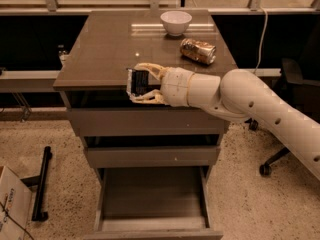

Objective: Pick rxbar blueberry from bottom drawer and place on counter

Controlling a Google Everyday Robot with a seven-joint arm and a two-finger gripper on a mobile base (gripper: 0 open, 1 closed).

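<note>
Desk (105, 49): can and bowl sit at rear right. Bottom drawer (150, 196) is pulled open below. Pincer (145, 83) is held at desk front edge, approx level w/ the top, clamped on the rxbar blueberry (136, 84), bar gripped upright betw. fingers. For placing, bar should be carried fwd past the edge, lowered onto the near surface, and released only at contact. Can (198, 51) & bowl (176, 22) should be avoided.
</note>
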